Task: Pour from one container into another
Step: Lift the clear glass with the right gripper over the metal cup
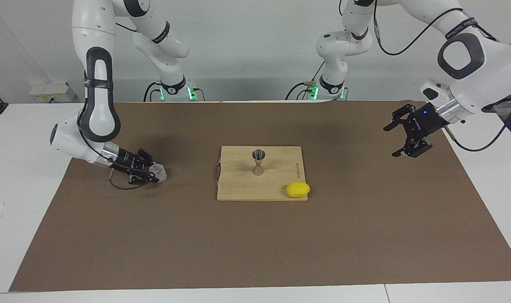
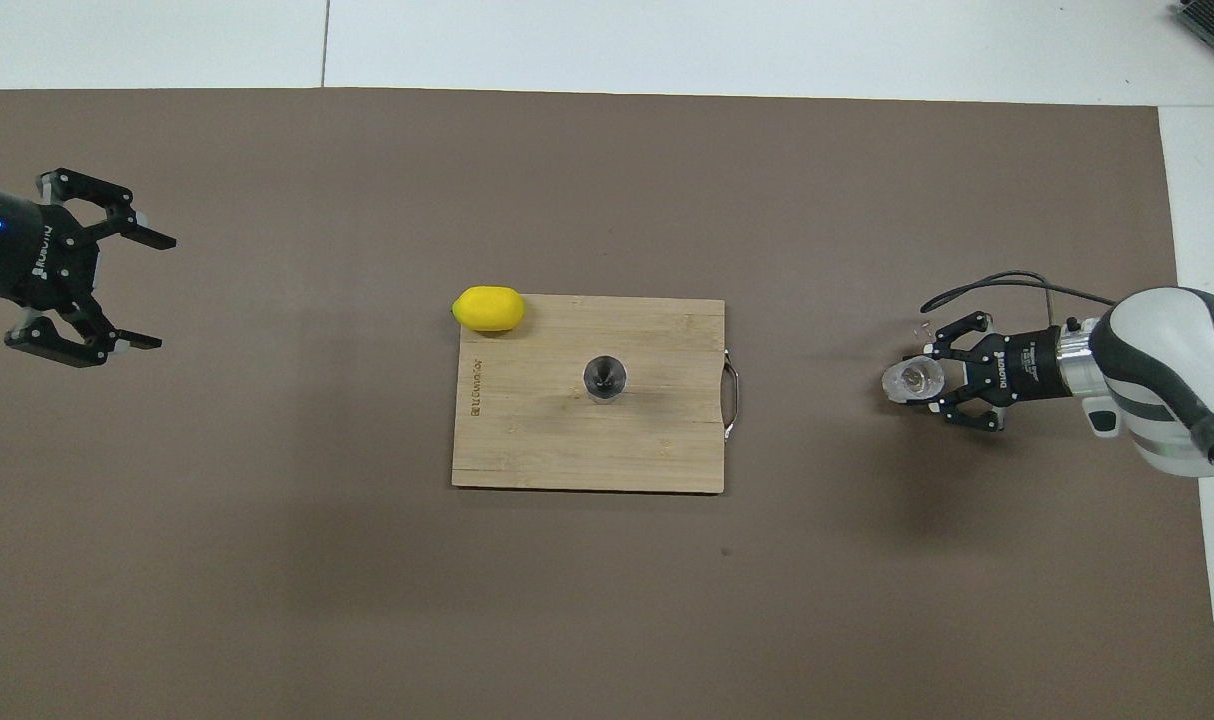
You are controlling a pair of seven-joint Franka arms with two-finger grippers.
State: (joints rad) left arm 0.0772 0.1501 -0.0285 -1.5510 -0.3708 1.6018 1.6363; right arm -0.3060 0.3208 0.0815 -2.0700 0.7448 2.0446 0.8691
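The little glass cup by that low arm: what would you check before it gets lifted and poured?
1. Right gripper fingers sit either side of the glass cup: ok.
2. Grip firm: cannot tell.
3. Cup upright on the brown mat: ok.
4. Jigger upright on the cutting board, mouth open upward: ok.
5. Lemon apart from the jigger: ok.
6. Left gripper open, moving in the air over the mat at its own end: ok.
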